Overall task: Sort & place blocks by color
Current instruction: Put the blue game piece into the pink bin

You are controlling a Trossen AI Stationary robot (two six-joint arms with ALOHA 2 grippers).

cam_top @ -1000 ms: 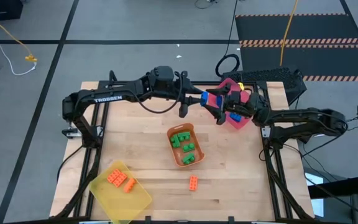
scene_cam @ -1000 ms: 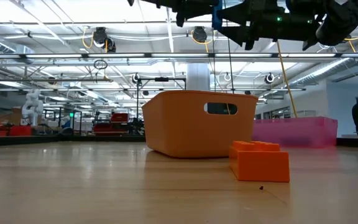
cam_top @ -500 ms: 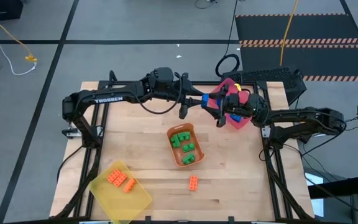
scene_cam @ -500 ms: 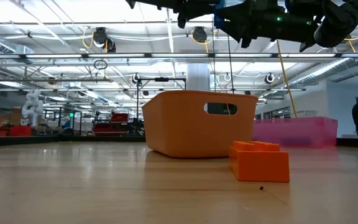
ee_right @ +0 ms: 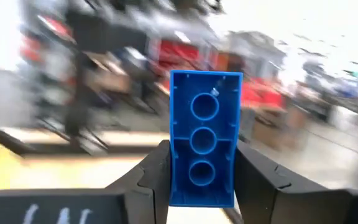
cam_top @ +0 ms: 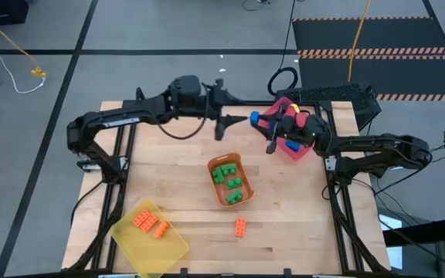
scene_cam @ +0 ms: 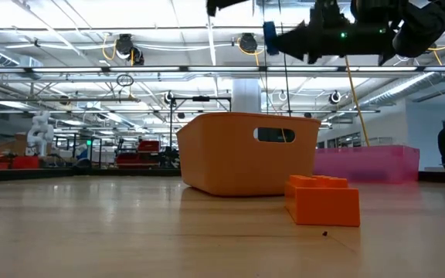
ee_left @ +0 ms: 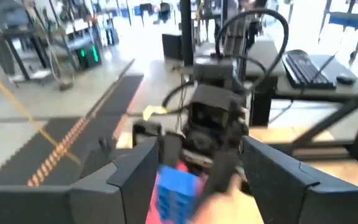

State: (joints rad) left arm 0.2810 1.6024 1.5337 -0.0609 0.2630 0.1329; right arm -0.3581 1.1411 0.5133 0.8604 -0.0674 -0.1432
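The right gripper (cam_top: 263,128) hangs in the air above the far middle of the counter (cam_top: 300,224), just beside the pink tray (cam_top: 296,148) at the far right, and its jaws are closed on a blue brick (ee_right: 204,146) that stands up between them, hollow underside toward the wrist camera. The left gripper (cam_top: 226,123) faces it from close by over the far middle, its jaws standing apart with nothing between them; in its wrist view the blue brick shows just beyond them, in the other arm's grip. As for the sorting, most of it looks done. The orange tray (cam_top: 230,181) in the middle of the counter holds several green bricks (cam_top: 226,176). The yellow tray (cam_top: 149,229) at the near left corner holds two orange bricks (cam_top: 151,224). At least one more blue brick (cam_top: 292,145) lies in the pink tray, though the right arm covers much of it. Left over, by the look of it, are two things: the blue brick in the air, which likely belongs in the pink tray with the other blue, and one loose orange brick (cam_top: 240,226) lying on the counter near the front edge, between the orange tray and that edge, which belongs in the yellow tray.
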